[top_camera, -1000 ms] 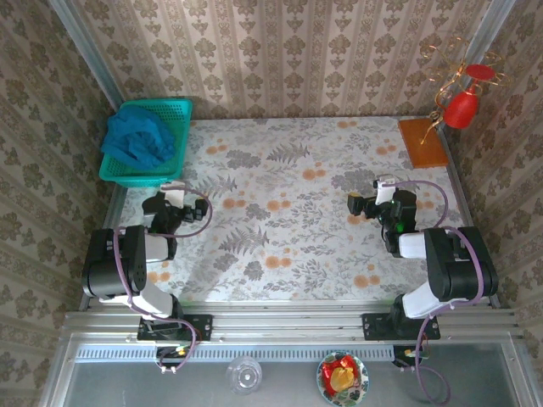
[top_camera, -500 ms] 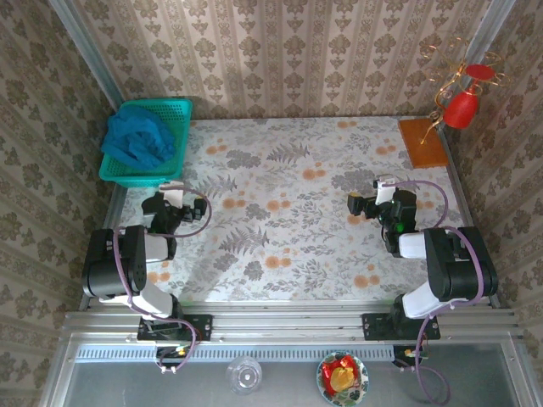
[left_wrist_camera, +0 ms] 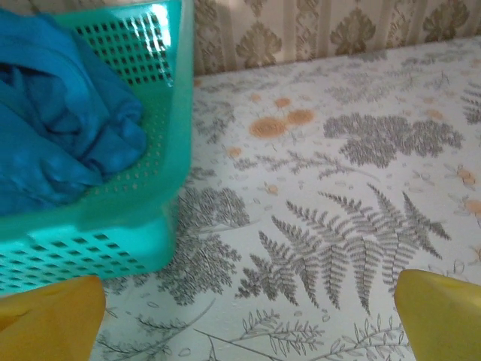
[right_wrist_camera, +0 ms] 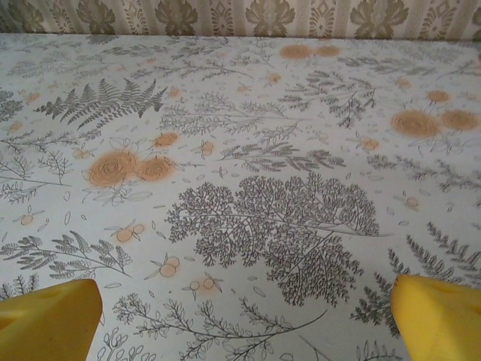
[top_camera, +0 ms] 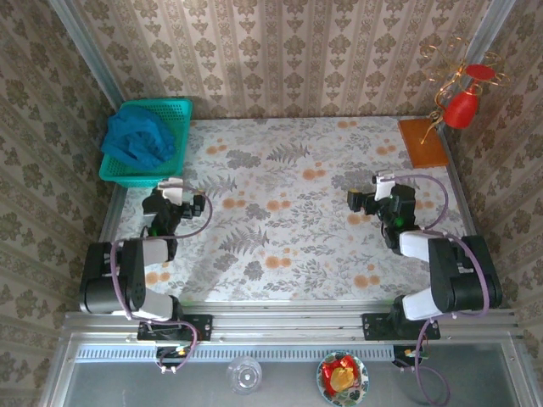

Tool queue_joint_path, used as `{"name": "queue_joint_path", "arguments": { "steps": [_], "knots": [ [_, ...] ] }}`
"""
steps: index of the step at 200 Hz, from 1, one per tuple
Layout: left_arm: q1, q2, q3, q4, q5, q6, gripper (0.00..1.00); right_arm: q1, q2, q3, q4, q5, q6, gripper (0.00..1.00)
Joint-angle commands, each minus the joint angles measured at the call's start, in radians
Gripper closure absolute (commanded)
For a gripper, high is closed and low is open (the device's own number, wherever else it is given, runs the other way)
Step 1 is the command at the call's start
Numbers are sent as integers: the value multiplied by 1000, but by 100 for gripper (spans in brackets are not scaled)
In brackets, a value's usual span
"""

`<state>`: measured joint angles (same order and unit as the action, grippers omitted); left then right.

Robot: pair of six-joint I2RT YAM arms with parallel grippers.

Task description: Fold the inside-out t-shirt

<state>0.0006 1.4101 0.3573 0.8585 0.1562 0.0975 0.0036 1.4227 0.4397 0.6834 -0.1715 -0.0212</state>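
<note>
- Both claws stand wide open and empty: the left gripper (top_camera: 172,190) is just beside the basket (top_camera: 174,105), and the right gripper (top_camera: 365,200) is over the bare table (top_camera: 297,170), well apart from it.
- The inside-out t-shirt (top_camera: 136,141) lies bunched inside that basket, at the table's far-left corner.
- Likely risk: a grab from the left catches the mesh wall, or lifts the basket along with the cloth.
- Crumpled folds hide the sleeves, collar and hem, and the left wrist view cuts the shirt off.

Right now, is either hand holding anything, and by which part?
Nothing is held. The left hand and right hand are open above the table; the t-shirt lies bunched in the basket.
</note>
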Motion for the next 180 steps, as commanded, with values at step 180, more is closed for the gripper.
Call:
{"name": "queue_joint_path", "arguments": {
  "steps": [180],
  "knots": [
    [195, 299, 1079, -1238, -166, -354, 1, 130, -285, 182, -479, 109, -16, 0]
  ]
}}
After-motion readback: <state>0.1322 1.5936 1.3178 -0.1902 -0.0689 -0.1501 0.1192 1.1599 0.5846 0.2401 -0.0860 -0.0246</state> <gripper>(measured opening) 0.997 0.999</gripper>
